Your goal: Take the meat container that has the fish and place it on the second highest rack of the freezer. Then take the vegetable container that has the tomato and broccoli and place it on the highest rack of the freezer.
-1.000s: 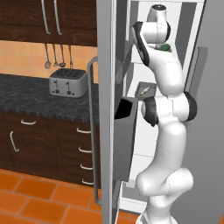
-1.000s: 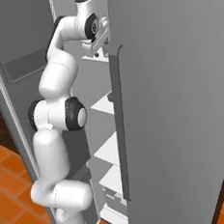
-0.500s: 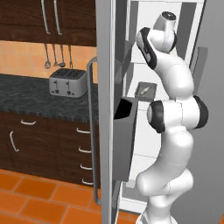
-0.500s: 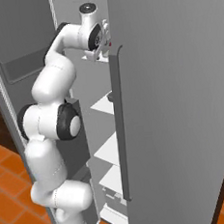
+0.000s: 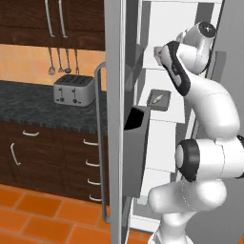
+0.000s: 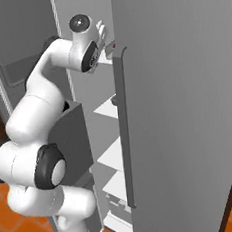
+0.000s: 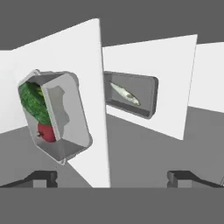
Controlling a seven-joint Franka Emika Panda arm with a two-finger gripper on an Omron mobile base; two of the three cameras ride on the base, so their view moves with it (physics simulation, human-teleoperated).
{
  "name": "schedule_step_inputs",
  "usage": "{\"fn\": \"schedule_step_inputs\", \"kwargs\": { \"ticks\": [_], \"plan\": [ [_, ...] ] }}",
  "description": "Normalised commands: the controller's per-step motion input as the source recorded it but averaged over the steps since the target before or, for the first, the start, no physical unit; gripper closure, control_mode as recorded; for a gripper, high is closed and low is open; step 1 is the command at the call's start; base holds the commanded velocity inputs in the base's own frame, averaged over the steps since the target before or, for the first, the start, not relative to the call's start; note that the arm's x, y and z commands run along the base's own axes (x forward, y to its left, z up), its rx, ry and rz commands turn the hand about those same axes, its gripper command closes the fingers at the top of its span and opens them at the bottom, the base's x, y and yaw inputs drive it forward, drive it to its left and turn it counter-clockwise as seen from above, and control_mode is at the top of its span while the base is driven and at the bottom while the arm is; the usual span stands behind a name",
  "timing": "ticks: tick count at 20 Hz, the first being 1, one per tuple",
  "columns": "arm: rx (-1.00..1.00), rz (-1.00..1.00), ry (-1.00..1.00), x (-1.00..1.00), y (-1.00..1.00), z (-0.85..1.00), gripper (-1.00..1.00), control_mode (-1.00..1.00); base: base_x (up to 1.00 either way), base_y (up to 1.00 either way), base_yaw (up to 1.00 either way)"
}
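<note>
Home kitchen: toaster (image 5: 73, 89) on dark counter (image 5: 33, 105), wood cabinets (image 5: 28, 21), freezer (image 6: 177, 107).

No readable text, labels, brands or numbers anywhere. Freezer (image 5: 116, 95), toaster (image 5: 74, 89) and both trays (image 7: 59, 116) (image 7: 131, 94) are all blank.
</note>
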Motion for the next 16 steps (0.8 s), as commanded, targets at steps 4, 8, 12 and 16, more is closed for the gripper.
{"fn": "schedule_step_inputs", "kwargs": {
  "ticks": [4, 8, 12, 16],
  "plan": [
    [0.0, 0.02, -0.07, -1.0, 0.07, 0.29, -1.0, -1.0, 0.0, 0.0, 0.0],
    [-0.01, 0.02, 0.0, -1.0, 0.22, 0.07, -1.0, -1.0, 0.0, 0.0, 0.0],
    [-0.03, 0.03, 0.0, -1.0, 0.22, 0.13, -1.0, -1.0, 0.0, 0.0, 0.0],
    [-0.03, 0.03, 0.0, -1.0, 0.17, 0.17, -1.0, -1.0, 0.0, 0.0, 0.0]
  ]
}}
